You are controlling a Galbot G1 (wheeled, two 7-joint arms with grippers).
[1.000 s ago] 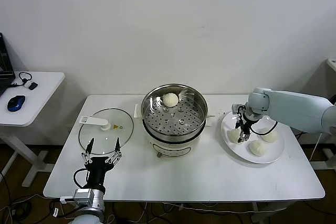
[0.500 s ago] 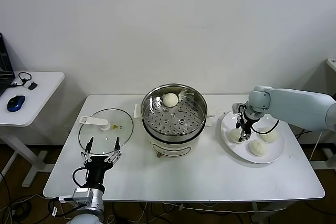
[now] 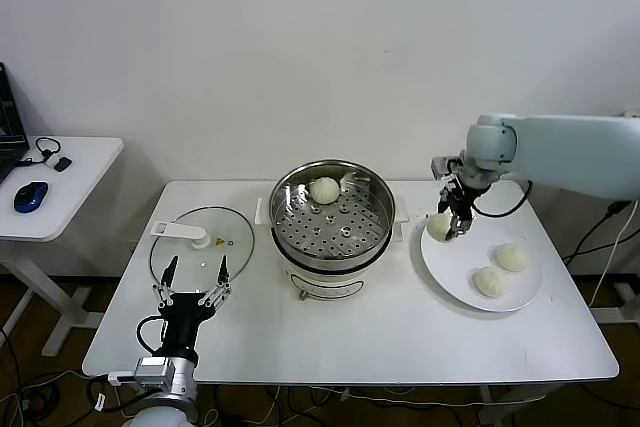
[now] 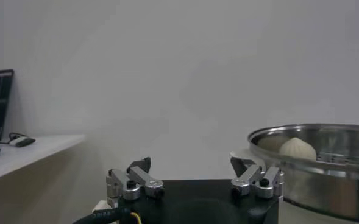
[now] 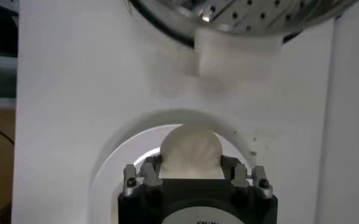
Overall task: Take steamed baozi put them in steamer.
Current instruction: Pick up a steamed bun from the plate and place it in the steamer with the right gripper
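Our right gripper [image 3: 447, 226] clamps a baozi [image 5: 189, 151] above the plate [image 3: 462, 282]. Next we must carry it over the steamer [image 3: 332, 237]. Left gripper [image 3: 192, 280] waits open.

A robotics laboratory or test room set up as a mock kitchen station. A plain white bench [image 3: 350, 337] on bare metal legs stands against an unadorned white wall [image 3: 300, 47]. Loose cables [image 3: 30, 387] trail on the floor beneath it. Beyond the bench's left edge, a smaller white side desk [image 3: 70, 187] carries a blue computer mouse [image 3: 31, 196] and the edge of a dark screen [image 3: 10, 107]. The cookware sits on the bench, with no stove, sink or cabinets around it.
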